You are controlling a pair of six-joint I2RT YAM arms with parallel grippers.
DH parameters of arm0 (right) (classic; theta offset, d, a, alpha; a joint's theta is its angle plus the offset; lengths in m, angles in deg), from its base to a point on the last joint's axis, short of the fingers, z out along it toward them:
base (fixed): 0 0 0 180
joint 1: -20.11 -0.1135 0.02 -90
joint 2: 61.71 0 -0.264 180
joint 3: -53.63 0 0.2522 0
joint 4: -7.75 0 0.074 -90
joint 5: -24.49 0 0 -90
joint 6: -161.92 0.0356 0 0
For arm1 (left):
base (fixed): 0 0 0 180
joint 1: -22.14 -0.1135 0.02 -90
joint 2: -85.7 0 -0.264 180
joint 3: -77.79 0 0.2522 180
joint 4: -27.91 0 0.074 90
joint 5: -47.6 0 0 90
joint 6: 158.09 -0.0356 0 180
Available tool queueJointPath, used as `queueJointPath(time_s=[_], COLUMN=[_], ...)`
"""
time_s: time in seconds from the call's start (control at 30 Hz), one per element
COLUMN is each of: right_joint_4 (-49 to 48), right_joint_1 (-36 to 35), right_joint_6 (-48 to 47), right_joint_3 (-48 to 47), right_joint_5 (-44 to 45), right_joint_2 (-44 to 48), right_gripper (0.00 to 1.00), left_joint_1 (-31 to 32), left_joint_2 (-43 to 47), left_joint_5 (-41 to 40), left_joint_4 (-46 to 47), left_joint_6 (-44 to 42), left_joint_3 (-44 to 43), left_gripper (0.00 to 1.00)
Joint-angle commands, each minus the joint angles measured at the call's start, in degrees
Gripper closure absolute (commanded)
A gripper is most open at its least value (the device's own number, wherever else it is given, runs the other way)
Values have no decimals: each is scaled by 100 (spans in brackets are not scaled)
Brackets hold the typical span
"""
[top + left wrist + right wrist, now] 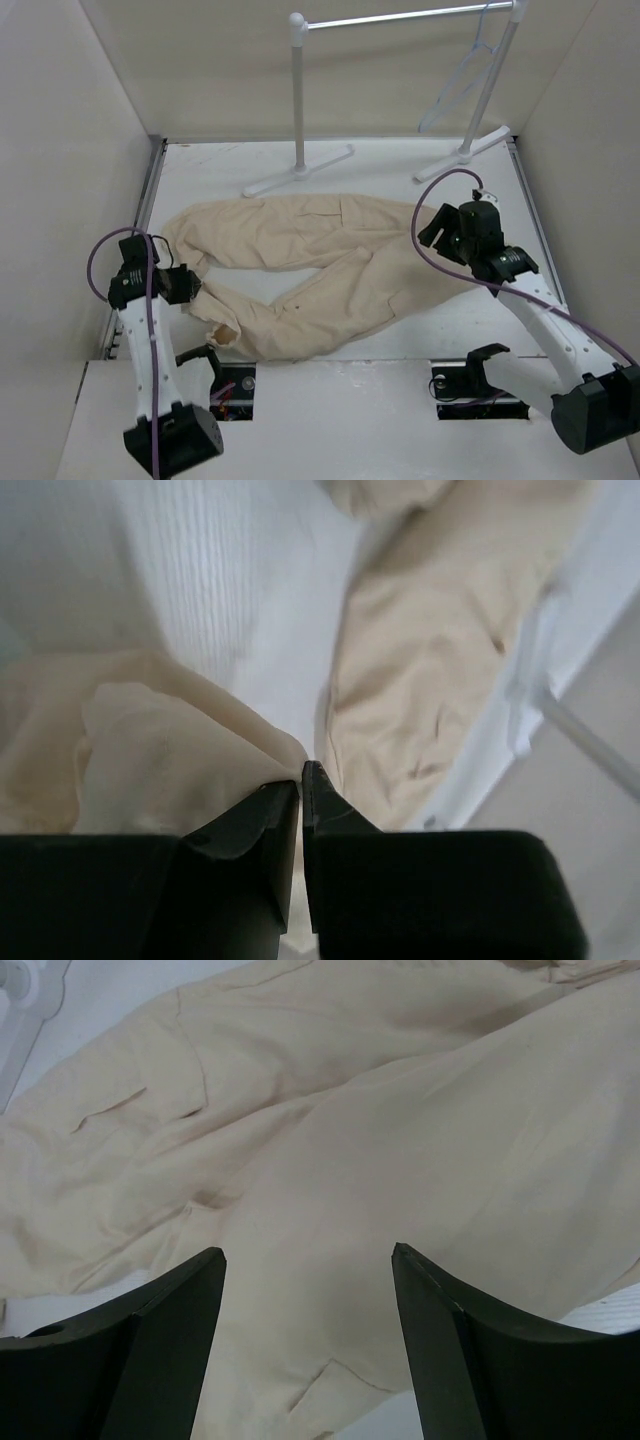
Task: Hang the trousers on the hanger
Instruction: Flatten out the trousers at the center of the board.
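The beige trousers (310, 265) lie spread on the white table, legs running left, waist at the right. My left gripper (192, 285) is shut on a leg end of the trousers (170, 750), the cloth pinched between the black fingers (262, 820). My right gripper (440, 228) is open above the waist end, with cloth (330, 1160) below its spread fingers (180, 1300) and nothing between them. The pale hanger (462, 75) hangs by its hook from the rack bar at the back right.
A white tubular rack (298, 90) with a metal bar stands at the back, its two feet on the table. White walls enclose the left, right and back. Two openings with cables sit in the near edge by the arm bases.
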Motion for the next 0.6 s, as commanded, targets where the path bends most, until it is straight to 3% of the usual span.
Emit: queueJointPath(time_s=[0.0,0.17,0.3,0.33,0.4,0.47,0.53,0.57], right_joint_4=[-75,-13,-48,-65,-92,-127,-127,-127], right_joint_1=[-113,-60,-95,-113,-130,-192,-306,-402], right_joint_6=[-117,-170,-126,-117,-117,-108,-56,-29], right_joint_3=[-173,-50,-59,-41,29,99,143,170], right_joint_5=[12,-23,-50,-59,-102,-216,-296,-348], right_joint_2=[245,404,334,333,342,360,342,307], right_gripper=[26,25,24,24,27,43,73,83], left_joint_1=[-426,-778,-971,-1033,-1077,-982,-754,-665], left_joint_2=[-574,-637,-1171,-1400,-1848,-2226,-2587,-2771], left_joint_5=[-679,-1488,-2463,-2569,-2405,-1852,-1342,-1174], left_joint_4=[1039,934,1039,1126,1250,1311,1426,1443], left_joint_6=[-398,-811,-1715,-1935,-2279,-2551,-2693,-2684], left_joint_3=[400,533,-27,-282,-756,-1126,-1155,-1076], left_gripper=[95,92,64,54,45,43,43,44])
